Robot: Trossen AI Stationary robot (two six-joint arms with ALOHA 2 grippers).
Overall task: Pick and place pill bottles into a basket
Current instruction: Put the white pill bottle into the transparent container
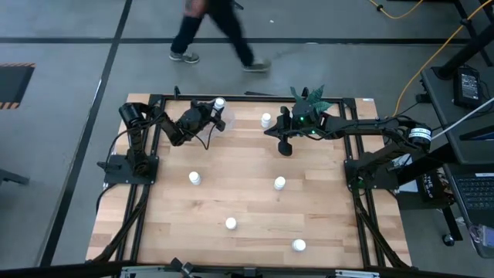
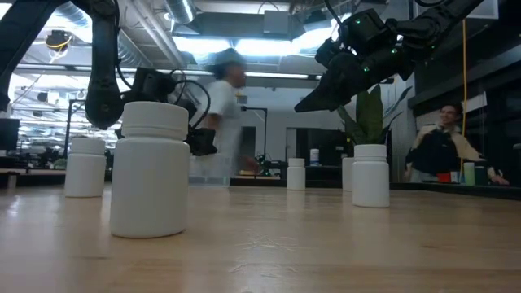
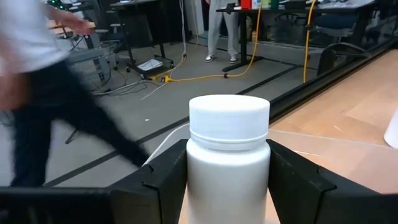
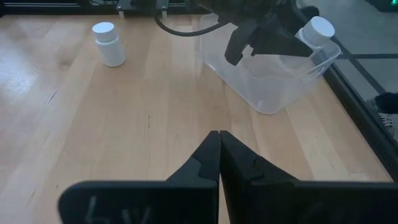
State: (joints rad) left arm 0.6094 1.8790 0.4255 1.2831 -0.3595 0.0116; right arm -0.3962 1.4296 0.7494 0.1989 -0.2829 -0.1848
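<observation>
- My left gripper point(image 1: 217, 110) clamps one pill bottle point(image 1: 220, 103) between its fingers point(image 3: 297, 180), held over the basket point(image 4: 273, 78).
- My right gripper point(image 1: 285, 147) has its fingertips pressed together, holding nothing, hanging above the table point(image 1: 247, 208) well right of the basket.
- Five more bottles point(image 1: 194, 177) stand outside the basket on the table.
- A person point(image 1: 212, 31) walks past beyond the basket.

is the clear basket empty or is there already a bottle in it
Empty inside, as far as the right wrist view shows: the basket holds nothing on its floor. The left tool holds one bottle over its rim, not yet released.
</observation>
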